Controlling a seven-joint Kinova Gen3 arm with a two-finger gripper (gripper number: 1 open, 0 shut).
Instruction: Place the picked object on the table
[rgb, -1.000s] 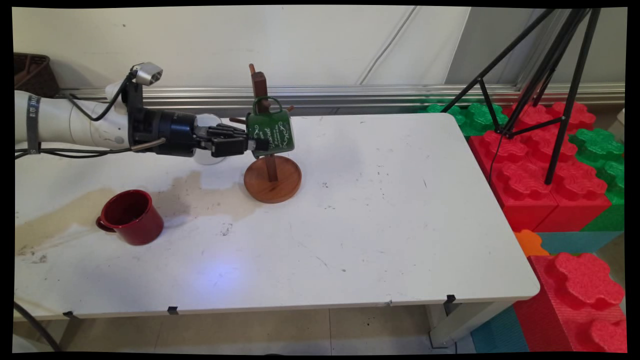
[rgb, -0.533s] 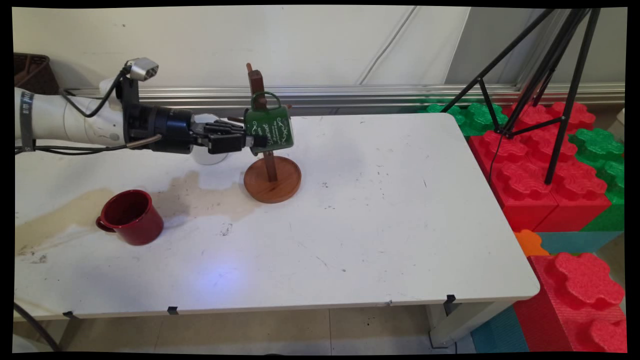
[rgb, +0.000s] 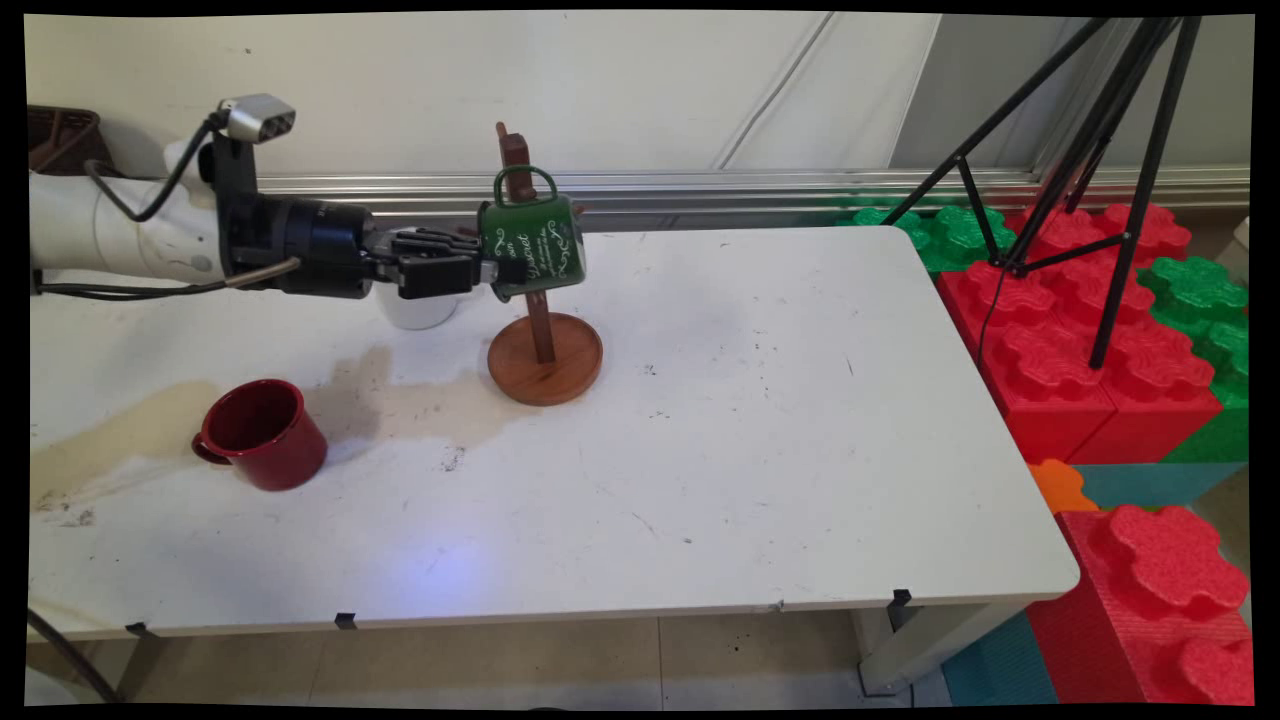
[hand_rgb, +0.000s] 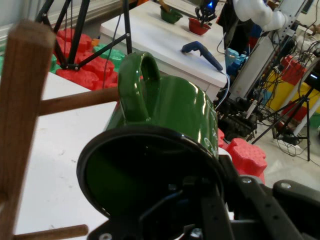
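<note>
Spanning most of the main view, a white bench (rgb: 780, 420) is recorded, stained brown toward its left side. Red and green foam blocks (rgb: 1100, 330) are stacked off the bench's right edge, with a black tripod (rgb: 1110, 150) standing over them. A wooden mug stand (rgb: 540, 340) is set near the middle of the bench's back edge, its pegs seen beside the mug in the hand view. A red mug (rgb: 262, 433) is placed nearer the front, well apart from the stand. A green mug (rgb: 530, 245) is held level with the stand's upper post, handle uppermost. The gripper (rgb: 492, 272) is clamped on the green mug's rim.
</note>
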